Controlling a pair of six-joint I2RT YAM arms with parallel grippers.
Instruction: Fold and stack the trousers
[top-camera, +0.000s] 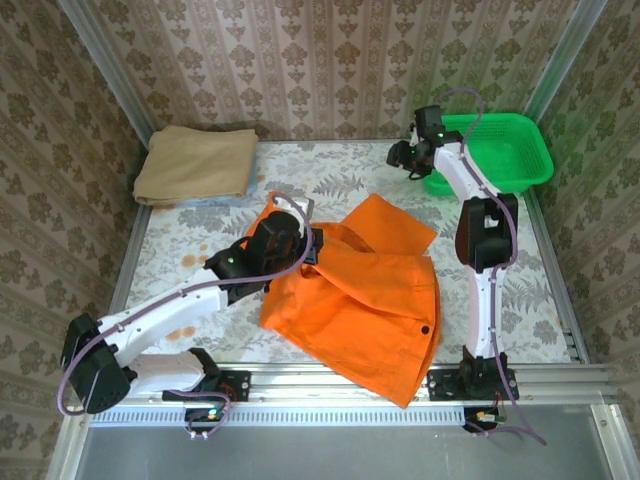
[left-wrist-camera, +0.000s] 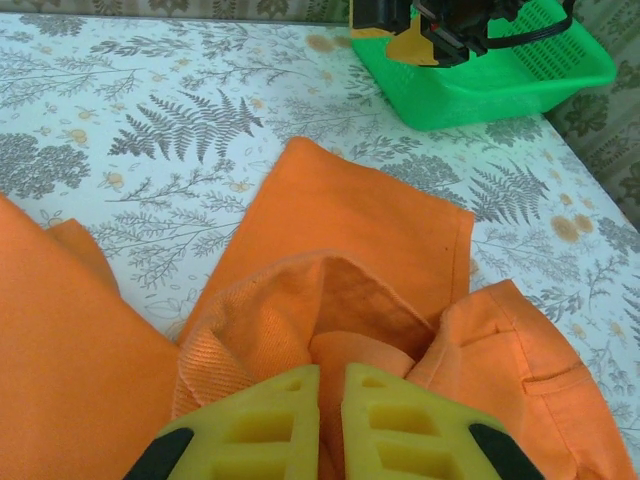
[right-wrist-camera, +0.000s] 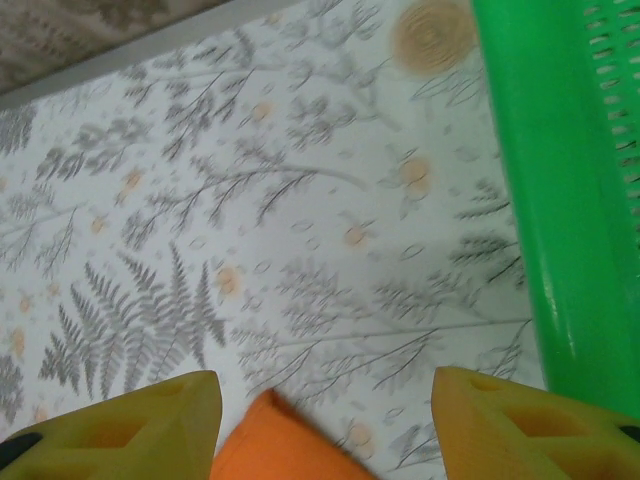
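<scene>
The fern-patterned table (top-camera: 170, 230) carries a green basket (top-camera: 535, 165) in its far right corner, and everything else is placed from that basket. The trousers (top-camera: 360, 290), bright orange and rumpled, lie in a loose heap nearer the arm bases and to the left of the basket. One squared-off end reaches toward the basket without touching it, and the opposite end drapes over the near table edge. A folded tan cloth (top-camera: 195, 165) sits well apart from the basket, straight across to its left along the same back edge. The right gripper (top-camera: 403, 157) hovers just beside the basket's left wall. In the right wrist view its yellow fingers (right-wrist-camera: 150, 420) are spread wide with bare table between them, released and grasping nothing, a corner of orange fabric below. The left gripper (top-camera: 305, 243) is over the side of the trousers away from the basket. In the left wrist view its fingers (left-wrist-camera: 270, 410) are clenched nearly together on a raised pinch of the orange fabric.
</scene>
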